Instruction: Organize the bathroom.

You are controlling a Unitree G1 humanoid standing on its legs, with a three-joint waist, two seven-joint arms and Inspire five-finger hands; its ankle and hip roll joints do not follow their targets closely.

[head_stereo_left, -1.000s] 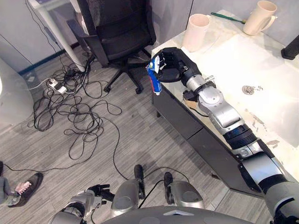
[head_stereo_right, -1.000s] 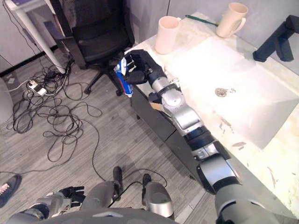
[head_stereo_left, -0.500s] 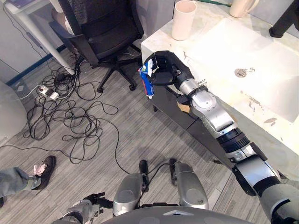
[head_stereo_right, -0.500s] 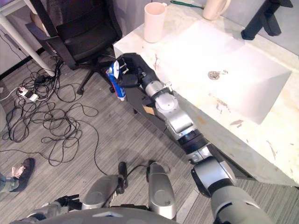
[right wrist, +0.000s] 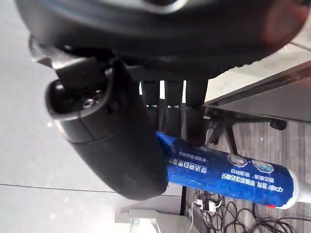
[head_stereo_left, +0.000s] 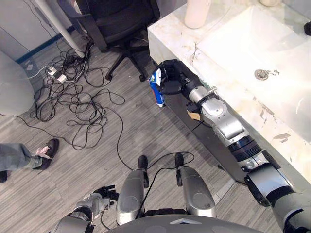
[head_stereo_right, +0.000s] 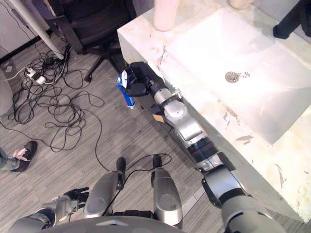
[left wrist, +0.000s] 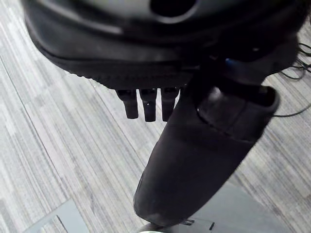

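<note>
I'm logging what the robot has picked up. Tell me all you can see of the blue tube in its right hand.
The blue tube looks like soft plastic, printed with white text and round pictures, with a white cap end. The right hand pinches it near its flat blue end between thumb and fingers. It hangs cap-down in the air over the floor, just off the front edge of the marble counter, touching nothing else.

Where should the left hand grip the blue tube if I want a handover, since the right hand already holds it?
Judging by its pose, take the lower half. The blue tube hangs cap-down off the counter edge, its upper end pinched in the right hand. The bare body below is free, so come from the floor side.
</note>
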